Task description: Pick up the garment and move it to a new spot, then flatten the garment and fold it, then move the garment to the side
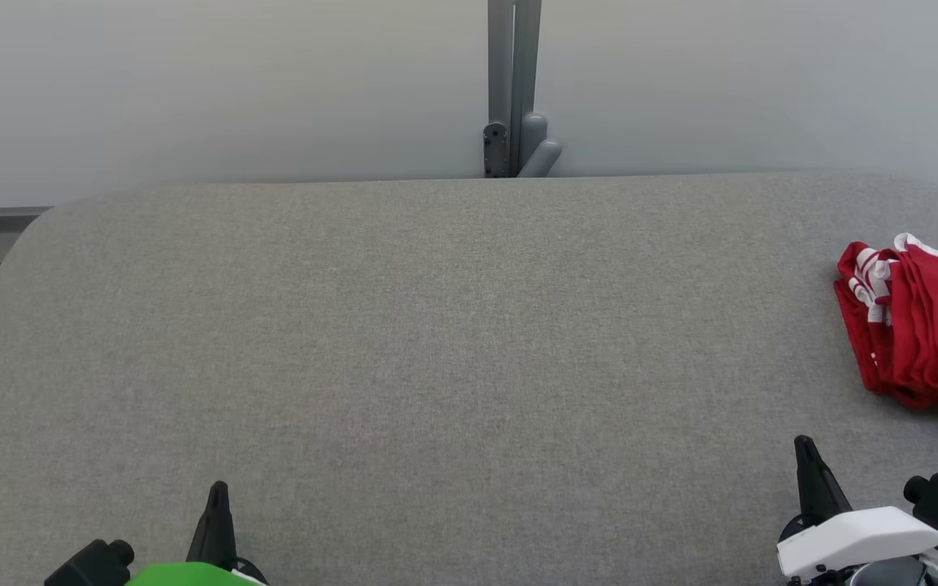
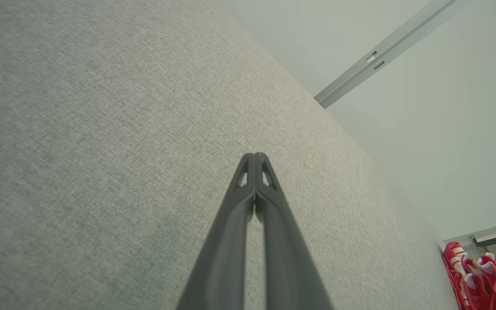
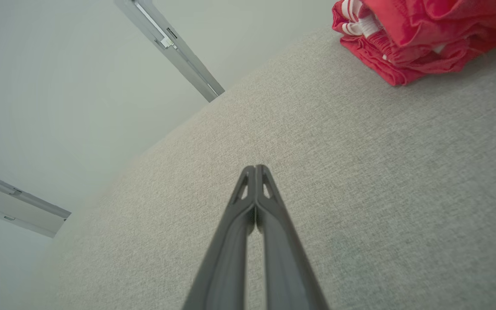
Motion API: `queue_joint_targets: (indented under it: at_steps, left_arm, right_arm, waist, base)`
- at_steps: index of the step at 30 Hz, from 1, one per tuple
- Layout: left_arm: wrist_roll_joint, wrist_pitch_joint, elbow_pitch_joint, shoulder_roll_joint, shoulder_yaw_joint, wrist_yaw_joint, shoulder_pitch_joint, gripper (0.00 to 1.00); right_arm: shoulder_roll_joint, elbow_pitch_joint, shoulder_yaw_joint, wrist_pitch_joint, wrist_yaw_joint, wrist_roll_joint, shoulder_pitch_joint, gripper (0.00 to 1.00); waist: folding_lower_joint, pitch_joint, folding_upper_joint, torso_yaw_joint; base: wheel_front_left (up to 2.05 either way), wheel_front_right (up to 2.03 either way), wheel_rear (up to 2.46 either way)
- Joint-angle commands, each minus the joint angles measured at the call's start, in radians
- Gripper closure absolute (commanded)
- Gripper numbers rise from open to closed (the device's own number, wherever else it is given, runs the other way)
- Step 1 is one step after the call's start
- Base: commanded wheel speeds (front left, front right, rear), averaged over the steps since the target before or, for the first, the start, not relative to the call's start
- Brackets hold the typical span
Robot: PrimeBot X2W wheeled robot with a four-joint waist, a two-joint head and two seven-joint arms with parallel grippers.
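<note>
Left gripper [image 1: 218,488]: lower left of head view, fingers pointing up-frame, tips pressed together, nothing between them. Right gripper [image 1: 803,446]: lower right, same pose, tips together, empty. Both are over the grey table [image 1: 436,325].

Red garment [image 1: 921,334] with white stripes: heaped at right edge, mid-height, cut off by the frame; nearer the right gripper.

Right wrist view: garment upper right, folds and striped band clear. Left wrist view: garment small, lower right corner. Head view adds a grey post [image 1: 512,81], top centre.

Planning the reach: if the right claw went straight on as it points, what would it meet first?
Probably just the grey table: the right claw aims past the red garment, which lies off to one side.
</note>
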State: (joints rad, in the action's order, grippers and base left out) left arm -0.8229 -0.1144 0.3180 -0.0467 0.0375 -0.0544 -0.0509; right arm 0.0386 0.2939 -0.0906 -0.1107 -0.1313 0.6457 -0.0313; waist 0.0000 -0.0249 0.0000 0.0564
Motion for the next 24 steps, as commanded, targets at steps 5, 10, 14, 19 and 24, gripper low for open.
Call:
queue_joint_targets:
  at_steps: [5,10,14,19,24]
  left_arm:
    - [-0.079,0.02,-0.019,-0.002,-0.017,-0.014,0.041,1.0]
    - [-0.149,0.041,-0.022,-0.002,-0.03,-0.021,0.057,1.0]
    - [-0.192,0.054,-0.024,-0.003,-0.037,-0.025,0.066,1.0]
    - [-0.236,0.067,-0.025,-0.003,-0.046,-0.029,0.077,1.0]
    - [-0.288,0.081,-0.028,-0.003,-0.056,-0.034,0.086,1.0]
  right_arm:
    - [0.006,-0.017,-0.007,0.022,0.0,0.097,0.035,1.0]
    - [0.007,-0.019,-0.01,0.042,0.0,0.182,0.048,1.0]
    - [0.007,-0.02,-0.011,0.055,0.0,0.236,0.056,1.0]
    - [0.008,-0.021,-0.013,0.067,0.0,0.287,0.063,1.0]
    - [0.009,-0.023,-0.015,0.082,0.0,0.35,0.073,1.0]
  waist:
    - [0.0,0.002,0.0,-0.003]
    - [0.0,0.004,0.0,-0.007]
    - [0.0,0.005,0.0,-0.009]
    - [0.0,0.006,0.0,-0.012]
    - [0.0,0.008,0.0,-0.015]
  base:
    - [0.0,0.0,0.0]
    - [0.0,0.0,0.0]
    - [0.0,0.0,0.0]
    - [0.0,0.0,0.0]
    - [0.0,0.0,0.0]
